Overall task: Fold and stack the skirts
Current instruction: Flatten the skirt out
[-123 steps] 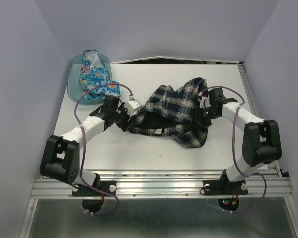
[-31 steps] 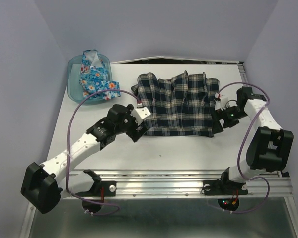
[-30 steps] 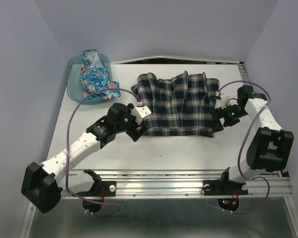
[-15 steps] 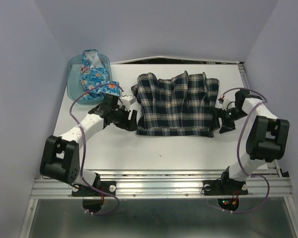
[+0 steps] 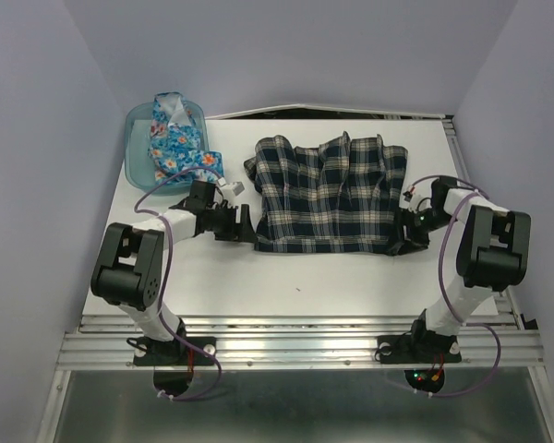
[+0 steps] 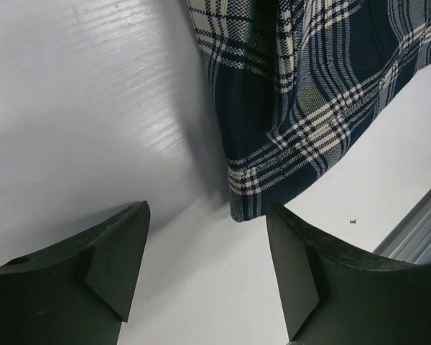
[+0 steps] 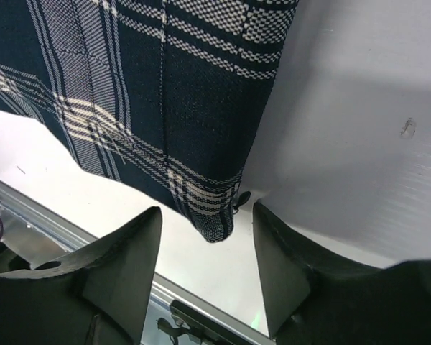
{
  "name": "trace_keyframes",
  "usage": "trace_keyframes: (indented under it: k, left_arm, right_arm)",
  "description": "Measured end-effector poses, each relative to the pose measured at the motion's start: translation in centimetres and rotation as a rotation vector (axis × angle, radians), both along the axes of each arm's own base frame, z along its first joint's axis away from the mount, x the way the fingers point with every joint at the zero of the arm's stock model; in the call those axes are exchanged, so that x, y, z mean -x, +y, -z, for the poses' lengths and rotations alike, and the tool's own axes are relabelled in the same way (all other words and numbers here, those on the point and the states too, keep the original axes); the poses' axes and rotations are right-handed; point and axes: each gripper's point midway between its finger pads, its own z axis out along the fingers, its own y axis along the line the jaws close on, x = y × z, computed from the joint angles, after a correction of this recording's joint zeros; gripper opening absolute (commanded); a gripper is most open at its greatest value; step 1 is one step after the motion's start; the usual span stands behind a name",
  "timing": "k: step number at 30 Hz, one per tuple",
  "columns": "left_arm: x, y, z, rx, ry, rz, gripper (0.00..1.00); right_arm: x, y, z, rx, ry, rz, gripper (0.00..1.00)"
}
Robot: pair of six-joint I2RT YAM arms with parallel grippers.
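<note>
The navy-and-white plaid skirt (image 5: 328, 194) lies spread flat on the white table (image 5: 295, 281). My left gripper (image 5: 245, 224) sits low at its lower left corner, open; in the left wrist view that corner's tip lies just between the fingertips. My right gripper (image 5: 399, 238) is at the lower right corner, open; in the right wrist view the corner tip (image 7: 214, 228) reaches in between the fingertips of the gripper (image 7: 205, 277), untouched by them. The blue flowered skirt (image 5: 174, 140) lies bunched in the bin.
A translucent teal bin (image 5: 133, 159) stands at the table's back left corner. The table's metal front rail (image 5: 305, 346) runs along the near edge, in front of both skirt corners. Purple walls close in on both sides.
The left gripper has come down to the skirt's lower left corner. The right gripper has dropped to the lower right corner. The plaid skirt has been spread flat.
</note>
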Motion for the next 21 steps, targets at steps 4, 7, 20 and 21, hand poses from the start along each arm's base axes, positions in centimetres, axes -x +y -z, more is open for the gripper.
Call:
trace_keyframes:
  k: [4, 7, 20, 21]
  left_arm:
    - [-0.2, -1.0, -0.1, 0.067, -0.011, 0.015, 0.74]
    - [-0.2, -1.6, -0.1, 0.108, -0.007, 0.023, 0.71]
    - [1.0, -2.3, 1.0, 0.122, 0.050, 0.035, 0.00]
    - [1.0, -2.2, 0.5, 0.124, 0.045, 0.032, 0.00]
  right_arm:
    - [-0.2, 0.4, 0.2, -0.029, 0.004, 0.009, 0.50]
    - [-0.3, 0.8, 0.4, -0.056, 0.015, 0.017, 0.45]
    - [-1.1, 1.9, -1.4, -0.131, -0.034, 0.040, 0.01]
    - [-1.3, 1.9, -2.1, -0.139, -0.050, 0.046, 0.01]
